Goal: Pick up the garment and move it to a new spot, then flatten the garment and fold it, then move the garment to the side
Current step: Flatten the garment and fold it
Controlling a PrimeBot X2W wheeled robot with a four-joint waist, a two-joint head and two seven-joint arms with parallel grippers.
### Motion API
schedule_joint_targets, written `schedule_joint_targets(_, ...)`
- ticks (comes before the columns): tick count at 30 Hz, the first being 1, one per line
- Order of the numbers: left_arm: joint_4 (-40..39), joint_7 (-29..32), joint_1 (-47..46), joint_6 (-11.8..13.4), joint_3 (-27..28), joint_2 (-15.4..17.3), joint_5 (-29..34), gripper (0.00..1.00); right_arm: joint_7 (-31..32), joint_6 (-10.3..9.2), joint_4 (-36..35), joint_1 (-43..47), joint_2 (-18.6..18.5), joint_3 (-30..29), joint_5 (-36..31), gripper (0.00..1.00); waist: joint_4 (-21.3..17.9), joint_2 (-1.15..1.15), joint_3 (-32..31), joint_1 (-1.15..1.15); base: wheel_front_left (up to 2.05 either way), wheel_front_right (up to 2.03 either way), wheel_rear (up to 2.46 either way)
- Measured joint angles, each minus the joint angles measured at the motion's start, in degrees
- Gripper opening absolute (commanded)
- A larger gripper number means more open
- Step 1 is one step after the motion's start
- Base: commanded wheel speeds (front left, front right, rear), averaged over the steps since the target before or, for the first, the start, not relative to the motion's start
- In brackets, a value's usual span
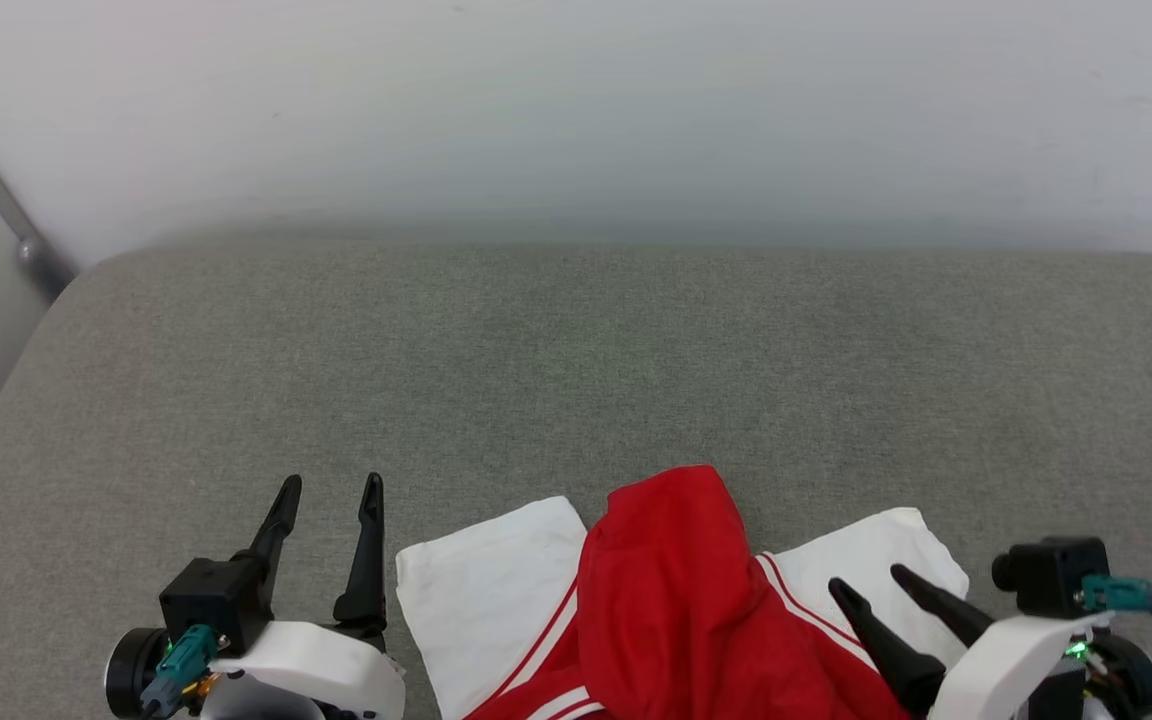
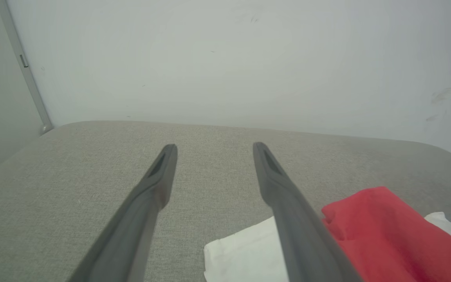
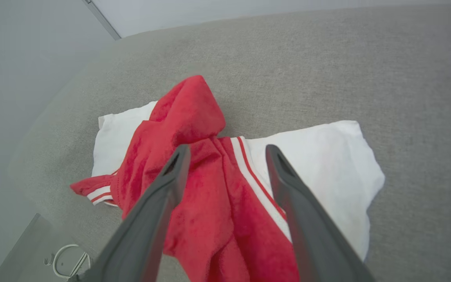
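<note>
Evidently the garment (image 1: 676, 600) was a light, limp thing, soft red cloth with white sleeves. It lay rumpled at the lower middle of the head view on the grey cushion (image 1: 576, 370), running off the bottom edge of the frame. A red fold (image 1: 681, 500) was heaped over its middle, with one white sleeve (image 1: 486, 590) flat to the left and the other sleeve (image 1: 896, 550) to the right.

Such cloth would likely sag and drape from any pinch, weigh next to nothing, and slide a little on the cushion's weave (a guess from its look). The best holds seemed to be the edges — the sleeve hems or the striped trim (image 3: 249, 164), where doubled fabric would give the fingers something to bite, rather than the loose hump.

The left gripper (image 1: 331, 482) stood at the lower left of the head view, fingers spread wide and holding nothing, just beside the left sleeve. The right gripper (image 1: 864, 576), at the lower right, also had its fingers well apart. In the right wrist view they straddled the red body and trim with no cloth pinched between them, though whether the tips brushed the fabric could not be told.

No bin or basket held the garment — it rested directly on the cushion.
</note>
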Motion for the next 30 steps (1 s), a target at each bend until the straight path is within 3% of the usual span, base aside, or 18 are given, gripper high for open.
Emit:
schedule_joint_targets(3,-0.1,0.1,0.0,0.2,-0.1,0.1,0.0,1.00,2.4,0.00,1.1,-4.0,-1.1,0.4,0.7,1.00,0.0,0.00,-0.1,0.00,0.00,0.00,0.00)
schedule_joint_targets(10,-0.3,0.3,-0.8,0.0,-0.8,0.0,0.1,1.00,14.4,0.00,7.6,-15.7,-3.0,6.4,3.7,1.00,0.9,0.00,1.1,0.00,0.00,0.00,0.00)
schedule_joint_targets(23,2.0,-0.8,-4.0,-1.6,-1.9,-2.1,0.1,1.00,24.9,0.00,24.6,-29.0,-1.7,13.9,9.0,1.00,4.7,0.00,4.9,0.00,0.00,0.00,0.00)
schedule_joint_targets(24,2.2,-1.0,-4.1,-1.6,-1.9,-2.2,0.1,1.00,25.1,0.00,25.3,-29.4,-1.5,14.2,9.6,0.47,5.0,0.00,5.1,0.00,0.00,0.00,0.00)
schedule_joint_targets(25,2.4,-1.1,-4.2,-1.6,-1.8,-2.2,0.1,1.00,25.0,0.00,25.8,-29.7,-1.5,14.5,9.7,0.00,5.2,0.00,5.2,0.00,0.00,0.00,0.00)
schedule_joint_targets(30,2.9,-1.4,-4.2,-1.6,-1.6,-2.2,0.1,1.00,21.8,0.00,25.8,-31.8,-2.4,14.9,10.4,0.00,5.1,0.00,5.4,0.00,0.00,0.00,0.00)
